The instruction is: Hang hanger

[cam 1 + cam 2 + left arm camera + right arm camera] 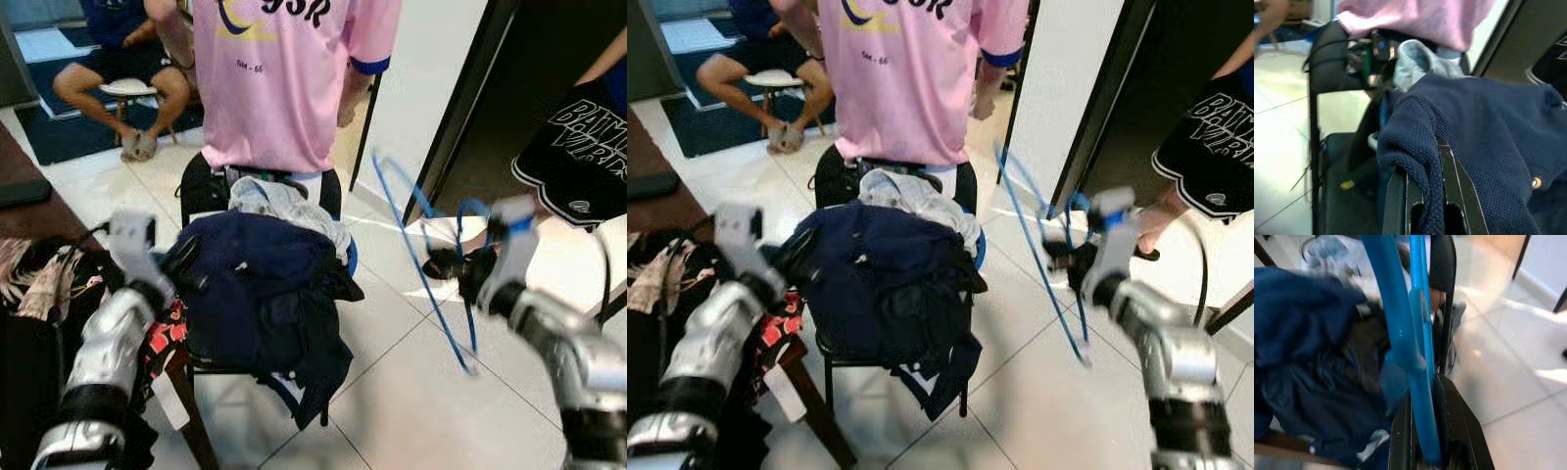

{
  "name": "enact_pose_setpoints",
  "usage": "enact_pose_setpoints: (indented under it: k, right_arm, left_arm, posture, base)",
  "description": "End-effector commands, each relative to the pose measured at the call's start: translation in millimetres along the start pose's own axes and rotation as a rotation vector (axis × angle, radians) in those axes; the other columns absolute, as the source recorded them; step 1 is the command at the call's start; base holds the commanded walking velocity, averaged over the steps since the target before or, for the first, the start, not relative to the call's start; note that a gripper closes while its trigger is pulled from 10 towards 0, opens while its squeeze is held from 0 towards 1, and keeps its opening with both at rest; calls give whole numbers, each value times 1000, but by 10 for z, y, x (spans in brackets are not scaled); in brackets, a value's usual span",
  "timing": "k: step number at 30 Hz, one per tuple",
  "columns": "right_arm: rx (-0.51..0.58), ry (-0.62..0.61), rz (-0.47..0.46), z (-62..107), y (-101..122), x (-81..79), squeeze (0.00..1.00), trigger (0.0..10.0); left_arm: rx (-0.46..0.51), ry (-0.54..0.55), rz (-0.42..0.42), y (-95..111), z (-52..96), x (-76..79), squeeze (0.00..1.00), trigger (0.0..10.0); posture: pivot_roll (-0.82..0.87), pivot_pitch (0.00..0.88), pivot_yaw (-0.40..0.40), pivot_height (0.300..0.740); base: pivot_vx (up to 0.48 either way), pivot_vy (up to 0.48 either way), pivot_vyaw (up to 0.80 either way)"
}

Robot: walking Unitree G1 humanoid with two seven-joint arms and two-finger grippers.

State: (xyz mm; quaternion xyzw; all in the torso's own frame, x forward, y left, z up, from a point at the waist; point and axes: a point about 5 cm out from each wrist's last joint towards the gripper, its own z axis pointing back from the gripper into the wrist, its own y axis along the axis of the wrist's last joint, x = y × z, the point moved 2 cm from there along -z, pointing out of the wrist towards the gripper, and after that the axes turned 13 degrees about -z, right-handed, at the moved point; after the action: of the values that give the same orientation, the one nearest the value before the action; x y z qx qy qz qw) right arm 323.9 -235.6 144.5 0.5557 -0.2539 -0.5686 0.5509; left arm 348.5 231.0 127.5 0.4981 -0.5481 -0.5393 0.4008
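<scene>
The right gripper (453, 262) is clamped on the blue hanger (423, 262), which is held up in the air to the right of the chair (838, 357), above the pale tiled floor (411, 392). In the right wrist view the hanger's (1415, 357) blue bars are seen pinched between the two black fingers (1452, 421). The hanger's long bars slope down toward the floor, and its hook end is near the gripper. The left gripper (181, 257) is pressed against the left side of the navy garment (260, 284) piled on the chair; in the left wrist view a fold of the navy knit (1420, 161) is caught between its fingers (1396, 200), so it is closed on the cloth. A grey garment (289, 206) lies on top of the pile toward the chair's back. A person in a pink shirt (279, 78) stands just behind the chair, and another person is seated on a stool (127, 88) farther back on the left. A person in black shorts (583, 157) is at the right edge, beside a dark door frame (465, 108). More clothes (39, 274) are heaped on a dark table at the left.
</scene>
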Motion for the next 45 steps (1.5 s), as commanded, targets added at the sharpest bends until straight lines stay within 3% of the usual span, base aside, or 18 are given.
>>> enact_pose_setpoints:
  k: [1,4,6,7,9,10,15,17,26,29,31,32,34,36,37,39,44,45]
  right_arm:
    - [31,-19,-10,26,34,47,0,10000]
    - [4,-202,-79,138,-335,432,0,10000]
    - [4,-202,-79,138,-335,432,0,10000]
    - [-27,-299,-112,233,-557,622,0,10000]
    - [-27,-299,-112,233,-557,622,0,10000]
    - [-81,-368,-154,331,-828,745,0,10000]
    - [-171,-446,-225,473,-1238,847,0,10000]
    - [-253,-484,-291,586,-1554,856,0,10000]
    - [-288,-492,-334,640,-1751,845,0,10000]
    - [-277,-491,-334,643,-1792,883,0,10000]
    - [-277,-491,-334,643,-1792,883,0,10000]
    - [-278,-502,-338,662,-1799,921,0,10000]
    - [-278,-502,-338,662,-1799,921,0,10000]
    - [-289,-528,-329,744,-1818,1030,0,10000]
    - [-289,-528,-329,744,-1818,1030,0,10000]
    - [-293,-553,-318,811,-1826,1115,0,10000]
    - [-296,-571,-315,834,-1819,1156,0,10000]
    - [-296,-578,-313,831,-1810,1173,0,10000]
  left_arm:
    - [27,-1,-28,98,-18,-14,0,10000]
    - [29,35,-55,102,104,-61,0,10000]
    - [29,35,-55,102,104,-61,0,10000]
    - [28,58,-77,108,159,-91,0,10000]
    - [28,58,-77,108,159,-91,0,10000]
    - [44,66,-108,160,185,-102,0,10000]
    - [74,68,-182,277,178,-106,0,10000]
    - [98,56,-279,396,136,-80,0,10000]
    - [213,-66,-406,789,-34,125,0,10000]
    - [372,-268,-599,1238,-230,438,0,10000]
    - [372,-268,-599,1238,-230,438,0,10000]
    - [433,-340,-716,1414,-293,559,0,10000]
    - [433,-340,-716,1414,-293,559,0,10000]
    - [512,-421,-961,1638,-367,708,0,10000]
    - [512,-421,-961,1638,-367,708,0,10000]
    - [538,-423,-1106,1752,-402,675,0,10000]
    - [550,-377,-1064,1879,-394,546,0,10000]
    - [571,-348,-945,1998,-380,466,0,10000]
  posture:
    - [-75,137,-92,740]
    - [-63,162,-108,740]
    - [-63,162,-108,740]
    - [-54,170,-115,740]
    - [-54,170,-115,740]
    - [-43,183,-128,740]
    - [-35,192,-140,740]
    - [-28,197,-146,740]
    - [-21,202,-155,740]
    - [-30,200,-157,740]
    - [-30,200,-157,740]
    - [-30,199,-158,740]
    - [-30,199,-158,740]
    - [-38,194,-160,740]
    - [-38,194,-160,740]
    - [-43,189,-159,740]
    - [-42,184,-160,740]
    - [-38,182,-162,740]
  base:
    - [0,0,0]
    - [0,0,0]
    - [0,0,0]
    - [0,0,0]
    - [0,0,0]
    - [0,0,0]
    - [0,0,0]
    - [0,0,0]
    - [0,0,0]
    - [0,0,0]
    - [0,0,0]
    - [0,0,0]
    - [0,0,0]
    - [0,0,0]
    - [0,0,0]
    - [0,0,-400]
    - [0,0,0]
    - [0,0,0]
